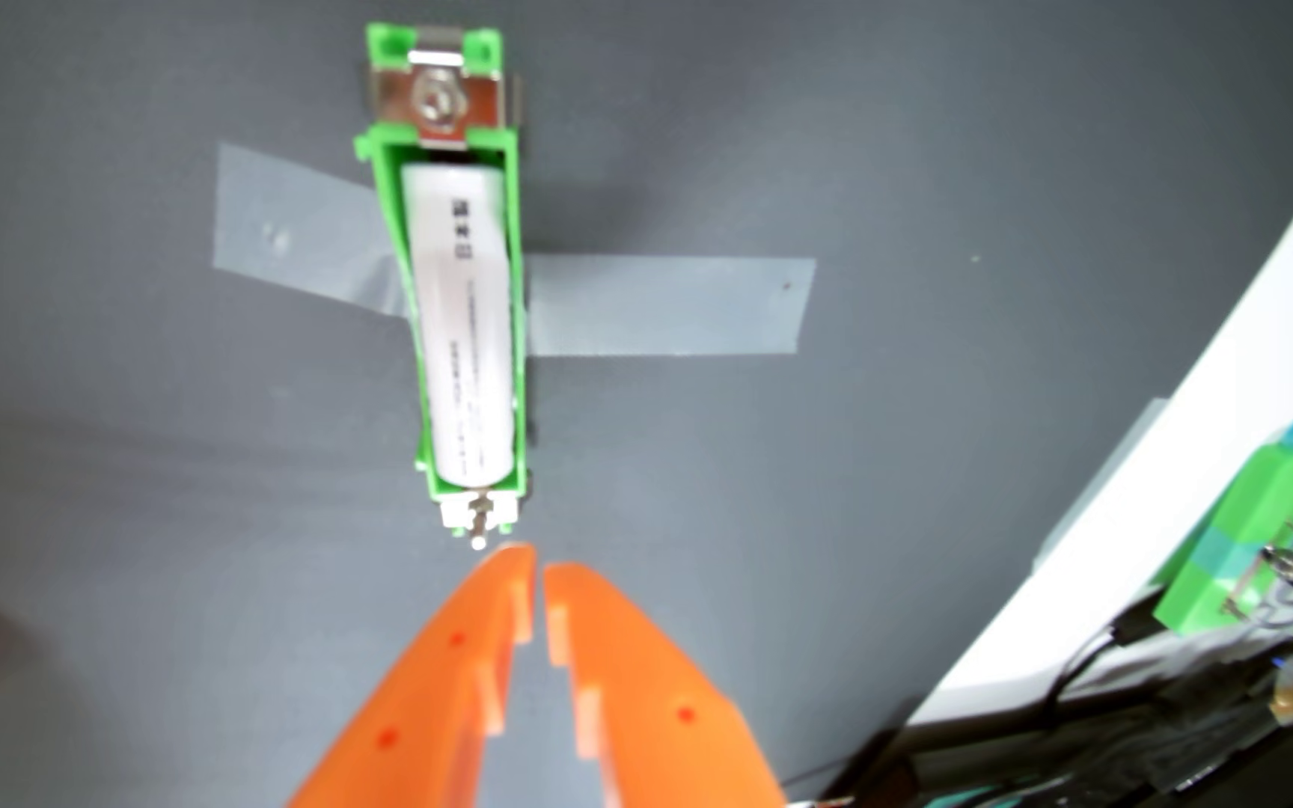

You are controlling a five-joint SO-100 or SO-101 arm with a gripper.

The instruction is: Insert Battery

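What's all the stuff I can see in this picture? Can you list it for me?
battery: one, white, lying inside the holder
battery holder: one, green with metal contacts at both ends, centre of the mat
tape: clear strips, either side of the holder, on the mat
mat: one, grey, under everything
green block: one, with screws and wires, right edge
cables: dark, lower right
end effector: one, orange, bottom centre, fingers nearly together, holding nothing

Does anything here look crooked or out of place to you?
Only slightly. The green holder sits a little slanted in the wrist view, and the tape strips pinning it to the grey table lie unevenly. The white battery rests neatly inside. The orange fingers hold nothing.
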